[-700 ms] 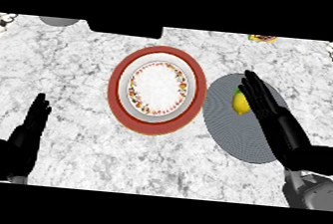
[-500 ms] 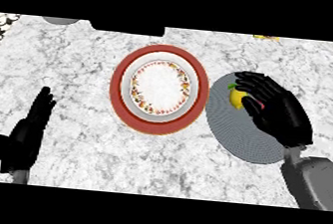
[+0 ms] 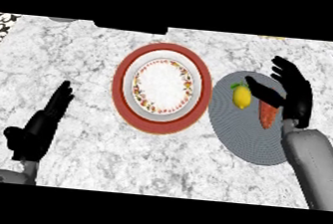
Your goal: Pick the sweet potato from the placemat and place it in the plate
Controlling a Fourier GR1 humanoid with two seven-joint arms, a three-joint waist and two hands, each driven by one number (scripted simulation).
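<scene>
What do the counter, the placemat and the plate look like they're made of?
Counter: polished stone, likely marble, from its grey-white veining. Placemat: probably woven fabric or vinyl, grey with fine concentric ribbing, matte. Plate: likely glazed ceramic, with a smooth red rim and a patterned band round a white centre.

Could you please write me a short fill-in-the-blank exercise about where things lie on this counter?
1. The lemon and the sweet potato both lie on the grey ____.
2. The plate has a rim coloured ____.
3. The right hand is above the sweet potato with its fingers ____.
4. The left hand rests open at the view's lower ____.

Missing words: placemat; red; open; left
</scene>
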